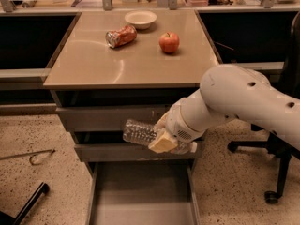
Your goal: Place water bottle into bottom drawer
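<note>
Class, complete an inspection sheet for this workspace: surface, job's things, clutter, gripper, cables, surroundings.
Surface: tan cabinet top, carrying the clutter.
Job's things: clear ribbed plastic water bottle held roughly level in front of the middle drawer; grey metal bottom drawer pulled open below it.
Clutter: crushed red soda can, white bowl, red apple.
Gripper: gripper shut on the bottle, above the open drawer.
Cables: some dark cords on the bench behind.
Surroundings: speckled floor, black office chair at right.
</note>
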